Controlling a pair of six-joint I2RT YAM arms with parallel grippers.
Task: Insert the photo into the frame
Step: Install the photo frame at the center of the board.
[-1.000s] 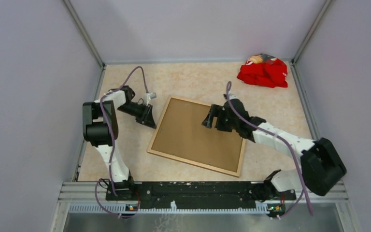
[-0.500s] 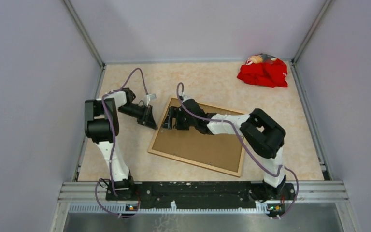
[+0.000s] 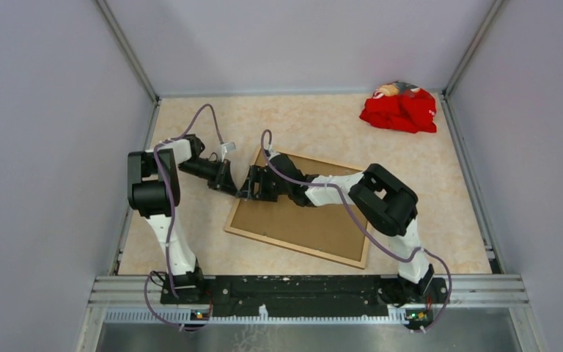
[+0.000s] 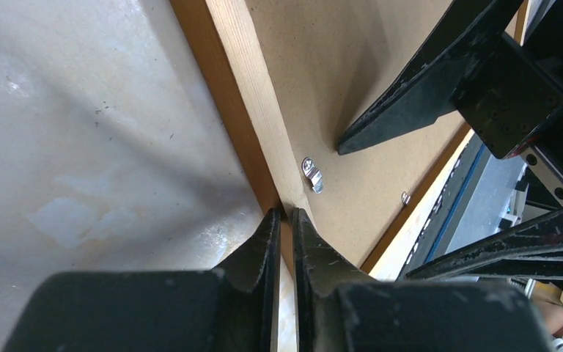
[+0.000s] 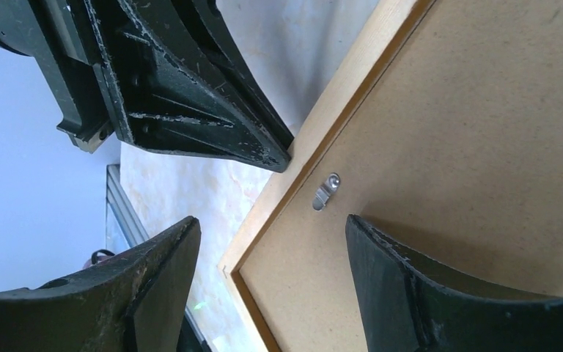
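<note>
My left gripper [image 4: 282, 213] is at the frame's [image 4: 248, 81] left rim with its fingers almost together, only a slit between them. The tips press against the rim's outer side and I see nothing pinched. Just inside that rim, my right gripper [image 5: 270, 220] hangs wide open and holds nothing. One finger is over the board [image 4: 322, 66] that sits in the frame, the other is out past the rim over the table [image 4: 81, 110], and a small metal clip [image 5: 326, 189] lies between them. The worst risk, I judge, is crowding. Both grippers work the same stretch of rim and nearly touch, so a careless turn could knock one into the other. If my left tips push too hard, the frame, lying back-up and loose on the table, could skid away from the right fingers. If the right finger comes down beside the clip and not on it, it may scrape the board or slip off. Prying at the board while any clip is across it could bend the clip or crack the board. I cannot see the photo in any view, so I cannot tell whether it lies under the board. Far beyond the frame's right end, a red cloth [image 3: 399, 110] lies well clear.
</note>
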